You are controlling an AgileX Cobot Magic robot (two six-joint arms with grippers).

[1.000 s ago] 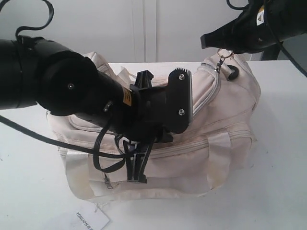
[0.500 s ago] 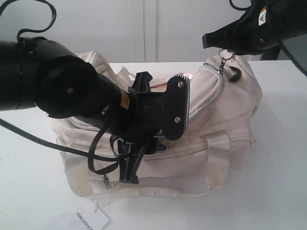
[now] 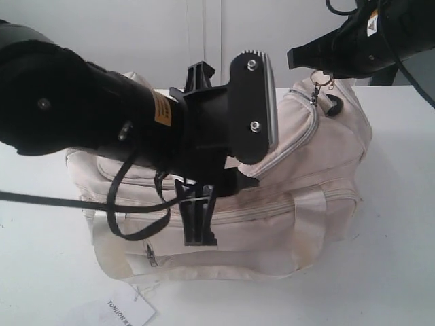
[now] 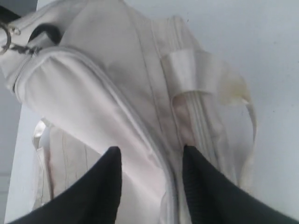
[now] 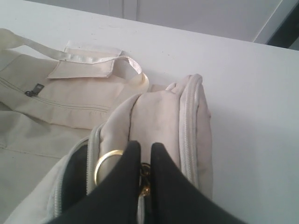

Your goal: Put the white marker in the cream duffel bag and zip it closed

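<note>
Two pincers are working over the cream duffel bag point(image 3: 306, 204), which is lying on the white surface point(image 3: 394, 258) beneath them. The left pincer point(image 4: 149, 161) is hanging wide open, fingers either side of the curved zipper seam. The right pincer point(image 5: 145, 172) is pinching narrow on the gold pull point(image 5: 106, 164).

Smooth matte white surface point(image 3: 397, 224) fills the fg, evenly lit. Behind it: pale white wall panels point(image 3: 136, 41) w/ thin vertical seams point(image 3: 204, 41) near centre.
</note>
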